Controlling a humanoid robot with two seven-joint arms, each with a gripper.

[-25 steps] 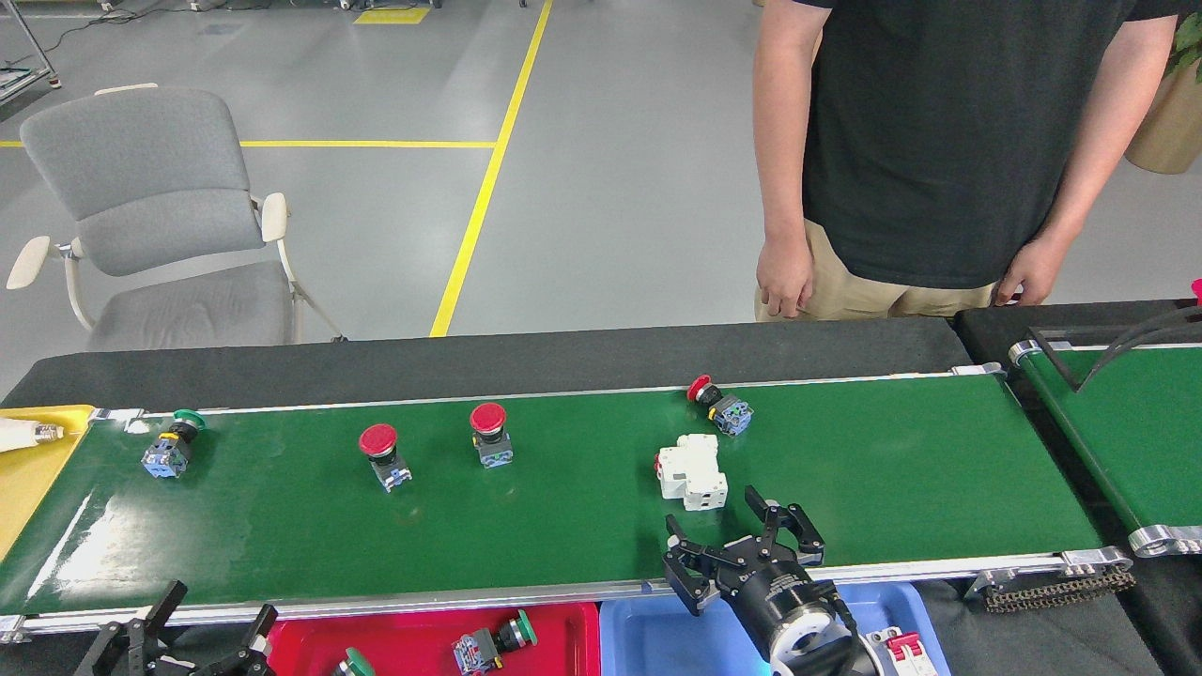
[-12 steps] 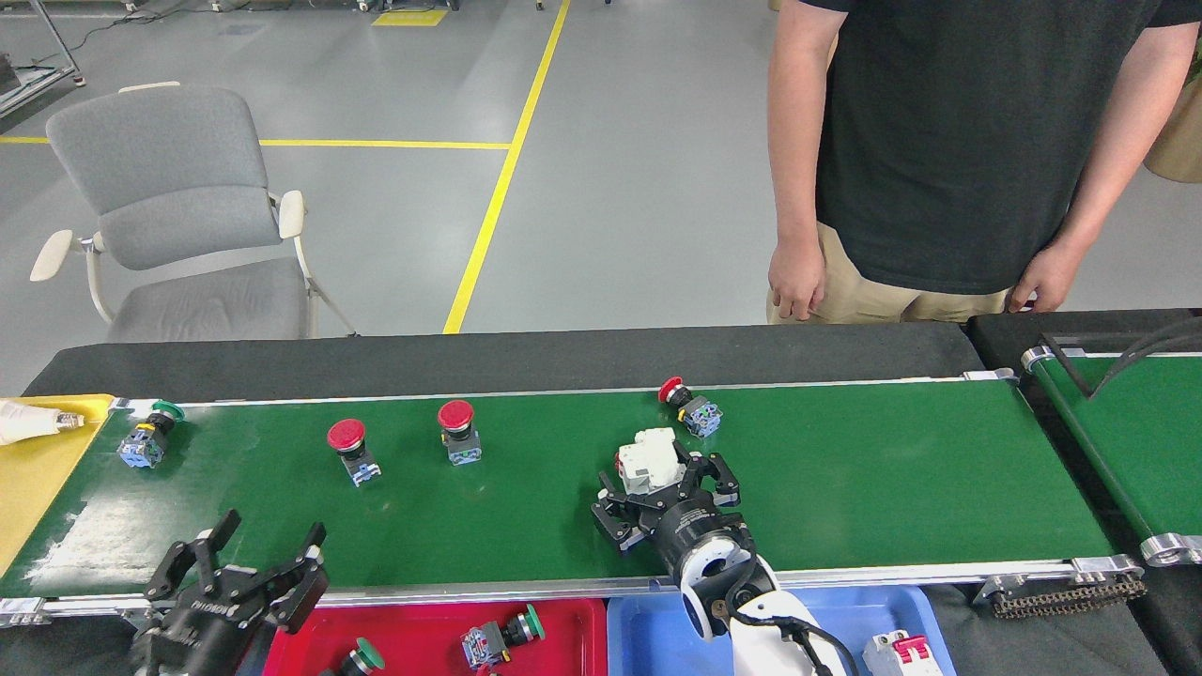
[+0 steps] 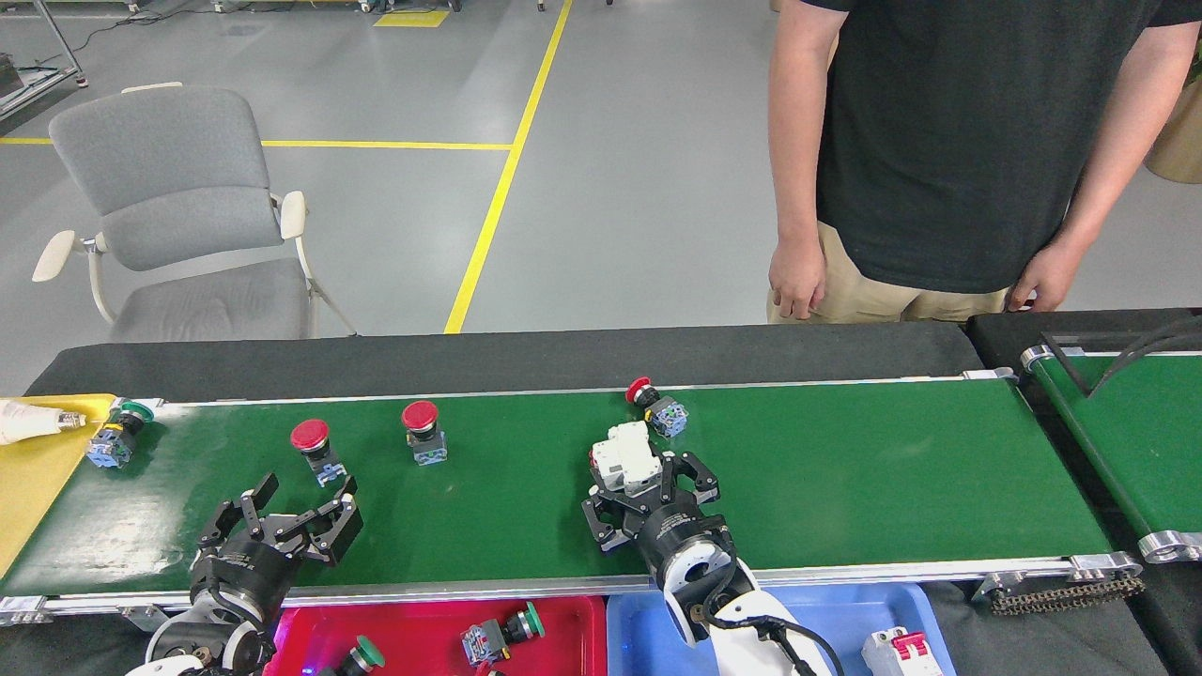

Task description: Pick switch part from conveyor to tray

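My right gripper (image 3: 646, 490), fingers closed, is gripping the white switch part (image 3: 624, 456) lying on the glossy green conveyor (image 3: 845, 469); my left gripper (image 3: 289, 514) is hovering open. A person (image 3: 948, 141) is standing beyond.

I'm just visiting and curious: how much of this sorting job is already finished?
Some is done: switches already lie in the red tray, and a white breaker sits in the blue tray. In hand: the right claw is around the white breaker on the conveyor; the left claw is open near a red button. Three more buttons remain on the belt.
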